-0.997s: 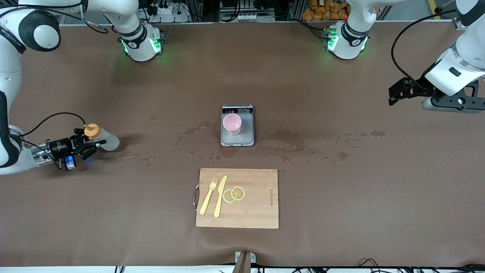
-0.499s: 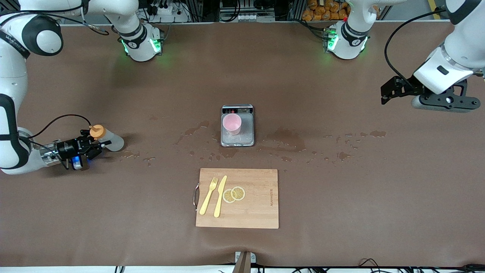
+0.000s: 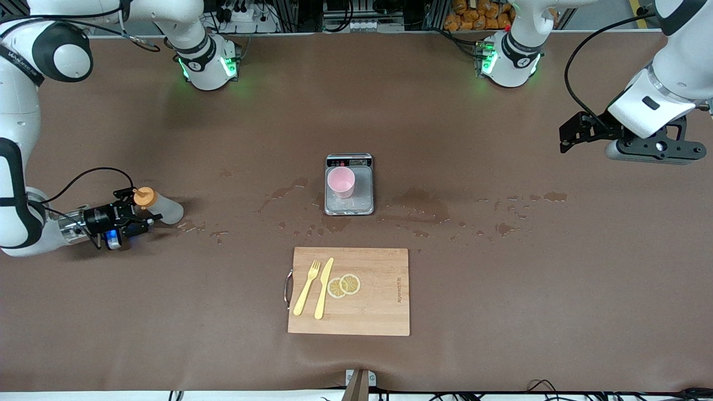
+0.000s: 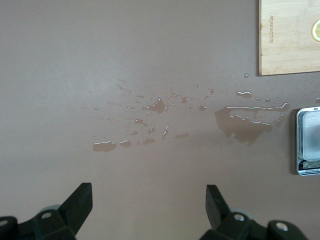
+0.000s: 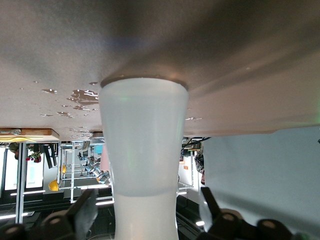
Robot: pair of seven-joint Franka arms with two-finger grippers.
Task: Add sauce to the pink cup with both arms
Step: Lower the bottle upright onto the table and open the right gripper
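Note:
The sauce bottle (image 3: pixel 159 207), whitish with an orange cap, stands upright on the table at the right arm's end. My right gripper (image 3: pixel 140 215) is low beside it, its fingers open on either side of the bottle's body (image 5: pixel 144 150) with a gap on each side. The pink cup (image 3: pixel 340 181) stands on the grey scale (image 3: pixel 363 192) at the table's middle. My left gripper (image 3: pixel 569 139) hangs open and empty above the table at the left arm's end; its fingers (image 4: pixel 80 202) frame bare wet table.
A wooden cutting board (image 3: pixel 384 301) with a yellow fork, a knife and lemon slices lies nearer to the front camera than the scale. Water spots (image 3: pixel 418 203) spread round the scale. The scale's edge (image 4: pixel 307 150) and the board's corner (image 4: pixel 290 45) show in the left wrist view.
The right gripper and the bottle came lower. The left gripper shifted slightly toward the middle, then held still.

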